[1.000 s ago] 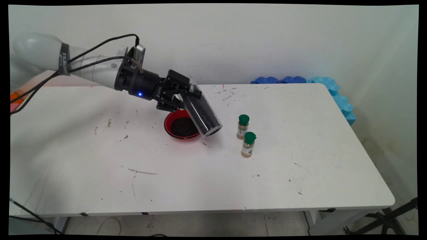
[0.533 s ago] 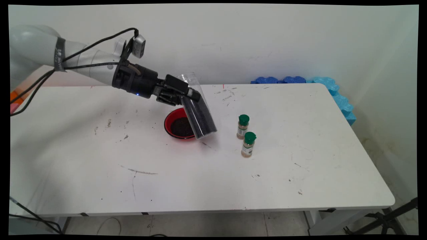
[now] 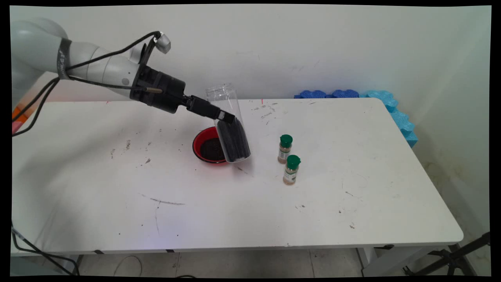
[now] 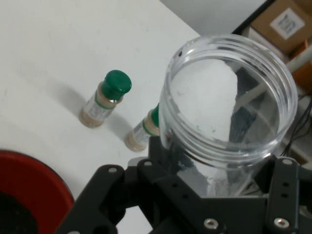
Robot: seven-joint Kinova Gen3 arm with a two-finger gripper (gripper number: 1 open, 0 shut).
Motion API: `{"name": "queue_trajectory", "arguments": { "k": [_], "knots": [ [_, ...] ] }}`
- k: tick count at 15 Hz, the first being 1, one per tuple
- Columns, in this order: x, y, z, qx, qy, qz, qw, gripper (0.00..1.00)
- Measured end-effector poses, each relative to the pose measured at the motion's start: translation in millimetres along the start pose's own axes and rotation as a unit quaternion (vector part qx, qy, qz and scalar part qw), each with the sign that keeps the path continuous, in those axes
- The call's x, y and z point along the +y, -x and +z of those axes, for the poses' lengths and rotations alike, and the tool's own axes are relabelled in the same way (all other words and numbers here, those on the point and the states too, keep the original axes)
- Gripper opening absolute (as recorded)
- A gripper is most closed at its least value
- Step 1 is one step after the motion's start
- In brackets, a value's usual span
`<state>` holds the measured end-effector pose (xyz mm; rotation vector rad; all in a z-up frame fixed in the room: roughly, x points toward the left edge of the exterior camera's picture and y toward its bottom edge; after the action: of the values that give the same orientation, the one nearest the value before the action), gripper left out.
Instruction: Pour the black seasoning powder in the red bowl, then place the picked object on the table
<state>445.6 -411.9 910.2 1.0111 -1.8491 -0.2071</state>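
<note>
The black pincer (image 3: 224, 116) pinches a clear plastic jar (image 3: 229, 124) partway up its side, the jar slightly tilted, open mouth up, its lower half filled with dark grains. The jar's base hangs over the right rim of a red bowl (image 3: 200, 144) holding more dark grains on the white bench (image 3: 352, 203). Two green-capped spice bottles (image 3: 285, 149) (image 3: 291, 169) stand near, to the right.

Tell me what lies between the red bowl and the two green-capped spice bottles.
In the main view, only the clear plastic jar of dark grains, held tilted by the black gripper, sits between red bowl and green-capped spice bottles.
</note>
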Motion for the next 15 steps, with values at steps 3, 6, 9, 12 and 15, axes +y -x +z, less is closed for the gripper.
{"name": "queue_trajectory", "arguments": {
  "k": [3,6,9,12,15],
  "knots": [
    [9.1,-1.0,-0.3,-0.006,-0.009,0.084,0.9964,0.00],
    [17.4,1.0,0.0,-0.015,-0.016,0.151,0.9883,0.00],
    [25.1,7.7,2.4,-0.026,-0.018,0.199,0.9795,0.00],
    [30.9,18.4,7.1,-0.034,-0.020,0.233,0.9716,0.00],
    [33.2,29.6,13.5,-0.040,-0.022,0.253,0.9665,0.00]
  ]
}}
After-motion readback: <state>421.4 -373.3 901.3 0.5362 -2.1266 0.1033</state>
